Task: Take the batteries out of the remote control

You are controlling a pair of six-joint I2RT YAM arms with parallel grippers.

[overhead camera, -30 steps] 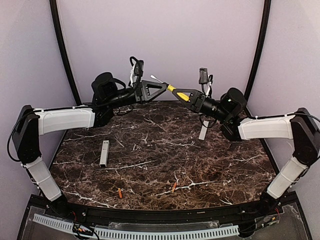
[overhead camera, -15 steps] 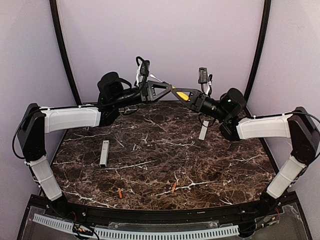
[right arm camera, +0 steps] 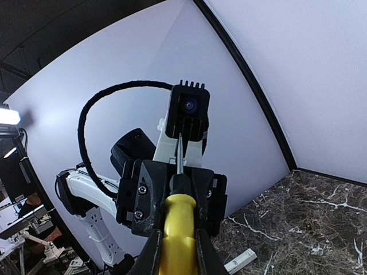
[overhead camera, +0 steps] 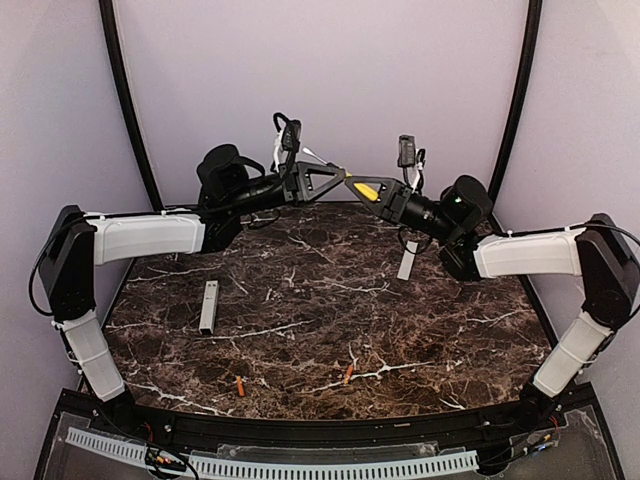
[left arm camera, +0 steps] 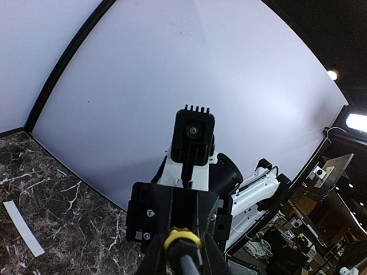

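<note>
Seen from above, the remote control (overhead camera: 208,306) lies flat on the marble counter (overhead camera: 320,290), its long axis pointing away from the arm bases. The two orange batteries (overhead camera: 240,385) lie loose on the counter, out of the remote control. One is nearer the bases than the remote control and slightly to its right. The other battery (overhead camera: 348,373) is further right at about the same depth. A flat white cover strip (overhead camera: 407,262) lies well apart to the right of the remote control and a little farther back. Both hands hang in the air beyond the remote control and to its right, tip to tip. The right hand (overhead camera: 356,185) pinches a yellow-handled tool (overhead camera: 368,190), whose dark front end reaches the tip of the left hand (overhead camera: 335,174).

In the left wrist view, the left hand's fingers (left arm camera: 152,262) stand close on either side of the tool's dark shaft, just behind its yellow collar. Whether they press on it I cannot tell. The right hand faces the camera behind the collar. The cover strip (left arm camera: 23,227) shows on the counter at lower left.

In the right wrist view, the right hand's fingers (right arm camera: 150,252) are pressed against both sides of the yellow handle. The thin metal shaft runs up in front of the left hand (right arm camera: 172,197). The remote control (right arm camera: 239,260) lies on the counter below it, at the lower edge.
</note>
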